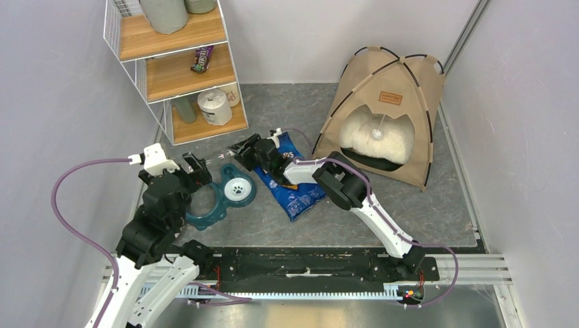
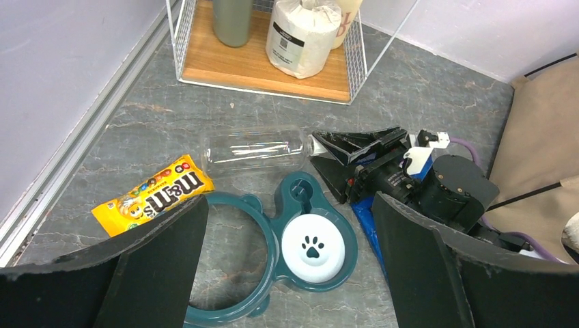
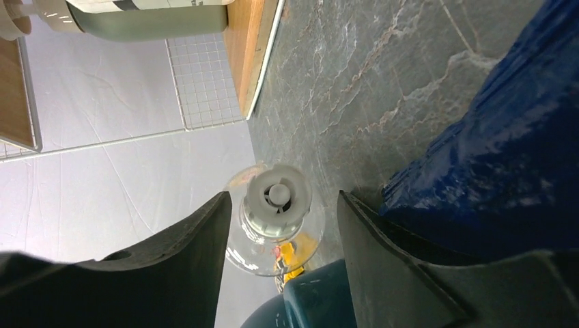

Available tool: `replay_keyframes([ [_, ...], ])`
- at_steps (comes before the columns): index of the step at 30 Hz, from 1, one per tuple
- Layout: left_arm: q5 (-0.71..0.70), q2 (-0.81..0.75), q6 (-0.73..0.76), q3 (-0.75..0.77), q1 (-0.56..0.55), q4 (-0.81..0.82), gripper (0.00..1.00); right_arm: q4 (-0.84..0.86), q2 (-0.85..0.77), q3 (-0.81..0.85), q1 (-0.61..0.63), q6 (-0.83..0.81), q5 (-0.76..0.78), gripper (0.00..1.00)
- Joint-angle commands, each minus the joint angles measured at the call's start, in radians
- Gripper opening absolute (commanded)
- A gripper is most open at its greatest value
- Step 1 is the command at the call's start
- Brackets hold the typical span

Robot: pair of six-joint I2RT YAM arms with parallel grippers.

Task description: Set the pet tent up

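The pet tent (image 1: 389, 109) stands upright at the back right. It is tan with black poles, a brown patch label and a white pom-pom hanging in its doorway. A fluffy white cushion (image 1: 396, 140) lies inside. A tan edge of the tent shows in the left wrist view (image 2: 546, 130). My left gripper (image 1: 194, 167) is open and empty over a teal pet feeder (image 2: 235, 260), far from the tent. My right gripper (image 1: 240, 152) is open at floor level, left of the tent. Its fingers (image 3: 198, 239) stand either side of a clear bottle's cap (image 3: 276, 198) without touching it.
The clear bottle (image 2: 256, 147) lies on the floor beside a yellow M&M's pack (image 2: 153, 195). A white paw-print bowl (image 2: 314, 246) sits in the feeder. A blue bag (image 1: 293, 184) lies under the right arm. A wire shelf (image 1: 177, 68) stands at the back left.
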Motion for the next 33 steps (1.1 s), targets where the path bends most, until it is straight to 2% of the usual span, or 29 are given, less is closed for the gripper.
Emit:
replay_keyframes([
  [1,-0.012,0.004,0.041,0.036,0.005,-0.002,0.96,0.026,0.051,0.060,0.003,0.041,0.047,0.64],
  [8,-0.026,-0.005,0.051,0.043,0.005,-0.017,0.96,0.071,0.075,0.082,0.004,0.055,0.057,0.53],
  [13,-0.025,-0.007,0.048,0.042,0.006,-0.027,0.96,0.158,0.037,0.020,0.003,0.104,0.085,0.29],
  [18,-0.014,-0.013,0.043,0.041,0.006,-0.033,0.96,0.194,-0.019,-0.032,0.001,0.134,0.124,0.13],
  [24,0.017,-0.015,0.036,0.042,0.006,-0.036,0.96,0.340,-0.075,-0.092,-0.007,0.190,0.111,0.05],
  [33,0.097,-0.022,0.027,0.081,0.006,-0.038,0.96,0.401,-0.220,-0.192,-0.003,0.161,0.094,0.02],
])
